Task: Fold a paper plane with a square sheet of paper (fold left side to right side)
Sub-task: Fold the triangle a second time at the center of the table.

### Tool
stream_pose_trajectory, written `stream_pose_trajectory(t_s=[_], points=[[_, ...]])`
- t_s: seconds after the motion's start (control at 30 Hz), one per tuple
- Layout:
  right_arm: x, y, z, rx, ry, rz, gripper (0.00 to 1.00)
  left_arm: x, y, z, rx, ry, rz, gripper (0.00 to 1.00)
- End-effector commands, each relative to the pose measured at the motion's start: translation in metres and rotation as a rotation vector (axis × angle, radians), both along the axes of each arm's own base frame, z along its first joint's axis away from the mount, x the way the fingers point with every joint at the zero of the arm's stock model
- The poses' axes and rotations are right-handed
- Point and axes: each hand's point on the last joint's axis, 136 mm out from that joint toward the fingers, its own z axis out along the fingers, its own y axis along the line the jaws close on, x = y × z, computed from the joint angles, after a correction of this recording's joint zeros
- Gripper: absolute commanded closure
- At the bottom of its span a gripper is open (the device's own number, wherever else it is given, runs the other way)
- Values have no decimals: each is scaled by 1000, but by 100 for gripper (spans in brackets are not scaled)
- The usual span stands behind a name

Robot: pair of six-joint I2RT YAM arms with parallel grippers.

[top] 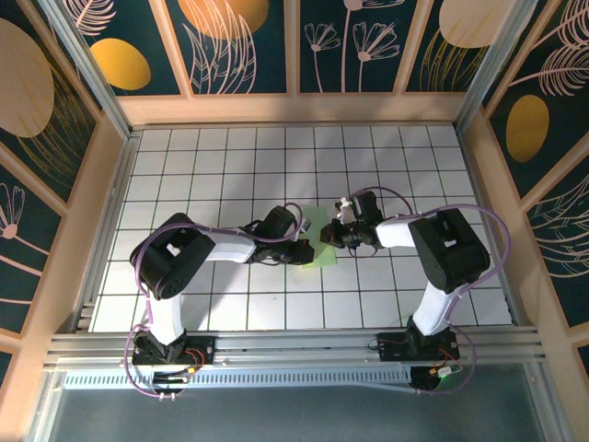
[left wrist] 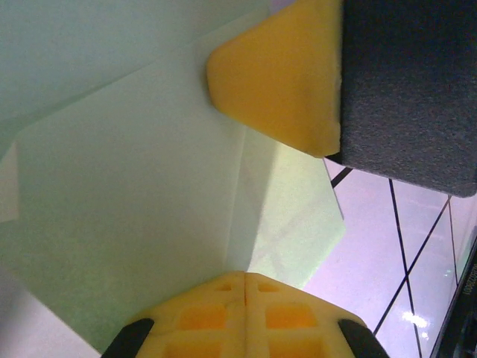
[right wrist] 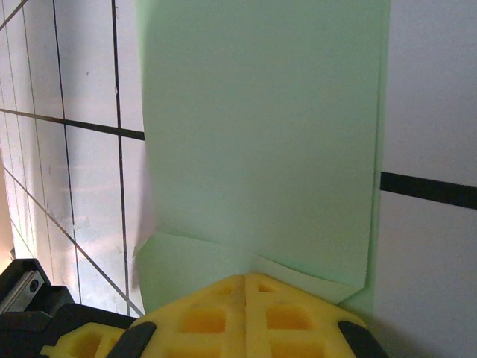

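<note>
1 creased green sheet point(right wrist: 261, 127); L hand point(left wrist: 246, 282) + R hand point(right wrist: 246, 280), 2 total, closed.

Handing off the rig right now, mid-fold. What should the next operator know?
Left gripper: shut, tips on the green paper.
Right gripper: shut, tips on the paper from the opposite side, close to the left gripper.
Paper: lying mid-table, partly under both grippers.
Done: some folds are in; overlapping layers and creases show.
Left: it is not a pointed plane yet, so the remaining folds.
</note>
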Motion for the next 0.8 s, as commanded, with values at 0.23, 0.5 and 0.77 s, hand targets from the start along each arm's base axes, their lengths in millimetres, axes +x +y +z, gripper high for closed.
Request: stream_pose_trajectory(t_s=[0.23,0.5,0.77], points=[[-20,-28,-45,-169,110,-37,100,-39,17,-17,85,52,-51,100],[-20,-29,-46,-172,114,-39,100,-49,27,-21,108,59,-51,100],[-20,-30,-44,-175,113,-38,100,-58,36,-27,129,68,-37,100]])
